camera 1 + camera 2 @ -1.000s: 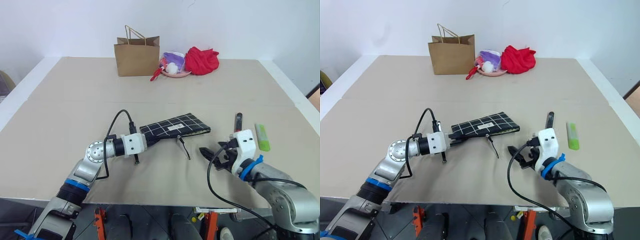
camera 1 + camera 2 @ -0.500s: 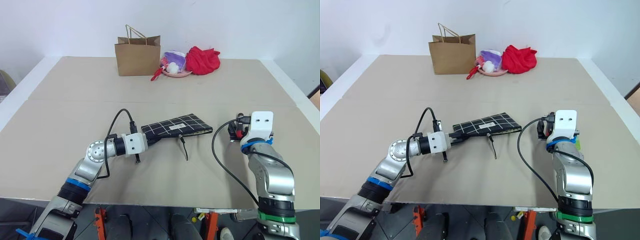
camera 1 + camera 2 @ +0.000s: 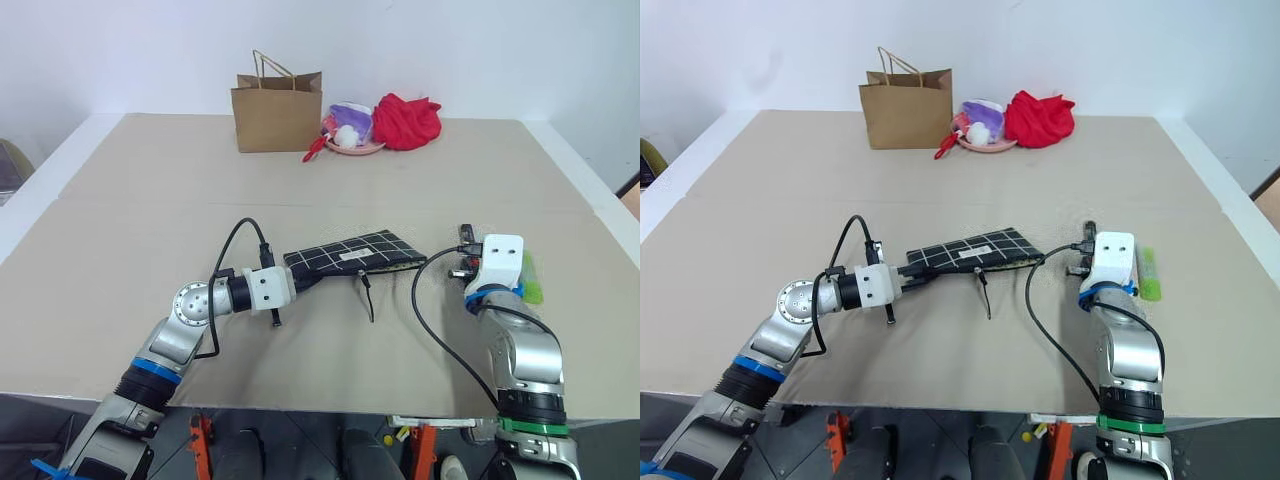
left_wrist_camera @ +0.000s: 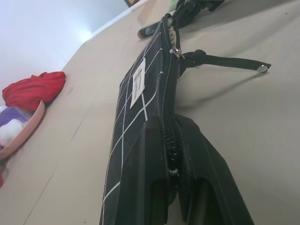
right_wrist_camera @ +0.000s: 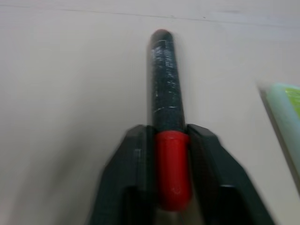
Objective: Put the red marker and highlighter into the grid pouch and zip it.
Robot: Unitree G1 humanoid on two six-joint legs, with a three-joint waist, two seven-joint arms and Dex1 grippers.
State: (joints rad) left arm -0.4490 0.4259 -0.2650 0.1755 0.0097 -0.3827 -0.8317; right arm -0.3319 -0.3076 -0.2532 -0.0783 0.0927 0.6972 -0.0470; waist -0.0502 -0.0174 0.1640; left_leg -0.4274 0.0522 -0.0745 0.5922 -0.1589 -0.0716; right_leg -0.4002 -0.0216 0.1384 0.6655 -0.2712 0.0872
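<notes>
My right gripper pinches the red marker at its red cap, barrel lying straight ahead along my fingers. Grid pouch lies to its left, pinched by my left gripper.

grid pouch mid-table; red marker to its right, highlighter just beyond; paper bag behind.

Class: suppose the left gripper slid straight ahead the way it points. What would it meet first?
The left gripper is shut on the grid pouch and points along it, so it would simply push that. Beyond lies the right gripper, probably.
</notes>
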